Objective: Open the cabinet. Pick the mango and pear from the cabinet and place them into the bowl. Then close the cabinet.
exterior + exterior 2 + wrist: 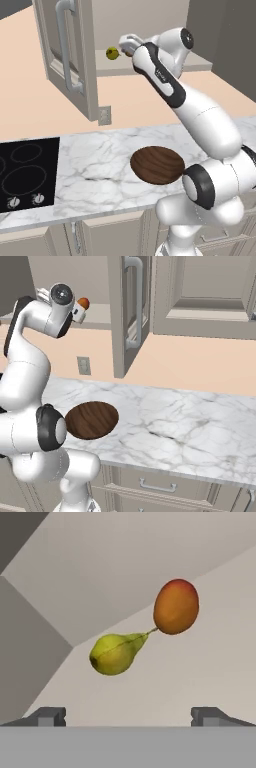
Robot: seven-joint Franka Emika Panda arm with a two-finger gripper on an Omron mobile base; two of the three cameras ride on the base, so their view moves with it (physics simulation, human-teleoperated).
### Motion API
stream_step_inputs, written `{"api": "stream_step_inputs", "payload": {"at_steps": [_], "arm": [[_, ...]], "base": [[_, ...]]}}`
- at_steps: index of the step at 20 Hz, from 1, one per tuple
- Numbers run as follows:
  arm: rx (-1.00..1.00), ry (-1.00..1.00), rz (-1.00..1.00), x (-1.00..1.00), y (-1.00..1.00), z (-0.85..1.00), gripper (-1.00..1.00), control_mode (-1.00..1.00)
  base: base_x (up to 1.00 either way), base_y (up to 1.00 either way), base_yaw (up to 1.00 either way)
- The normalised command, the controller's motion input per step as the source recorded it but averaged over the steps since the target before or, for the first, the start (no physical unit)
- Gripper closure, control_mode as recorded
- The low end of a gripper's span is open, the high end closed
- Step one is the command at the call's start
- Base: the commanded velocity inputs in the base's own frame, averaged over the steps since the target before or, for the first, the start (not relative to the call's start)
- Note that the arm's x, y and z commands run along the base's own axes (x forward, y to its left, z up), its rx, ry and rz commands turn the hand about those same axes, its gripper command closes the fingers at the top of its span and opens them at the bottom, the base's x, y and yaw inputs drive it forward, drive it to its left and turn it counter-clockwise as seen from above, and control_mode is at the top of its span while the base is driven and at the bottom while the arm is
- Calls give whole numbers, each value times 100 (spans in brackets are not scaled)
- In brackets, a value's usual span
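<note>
The gripper [128, 716] hangs with its jaws spread wide and nothing between them, pointed into the open cabinet [67, 55]. Just ahead of the fingertips [50, 716], slightly to the left in the hand view, the yellow-green pear [116, 653] lies on its side on the shelf, apart from both tips. Beyond it and a little to the right sits the orange-red mango [176, 606], meeting the pear's stem end. Well below and behind the gripper, the dark wooden bowl [157, 165] rests on the marble counter [95, 160].
</note>
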Motion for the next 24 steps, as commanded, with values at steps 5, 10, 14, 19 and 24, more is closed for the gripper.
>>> {"api": "stream_step_inputs", "payload": {"at_steps": [5,10,14,19,24], "arm": [[-2,5,-13,56,8,0,-100,-100],[0,9,-1,64,8,0,-100,-100],[0,14,0,66,3,0,-100,-100],[0,15,0,75,14,-3,-100,-100],[0,4,0,16,8,-2,-100,-100]], "base": [[0,0,0],[0,0,0],[0,0,0],[0,0,0],[0,0,0]]}}
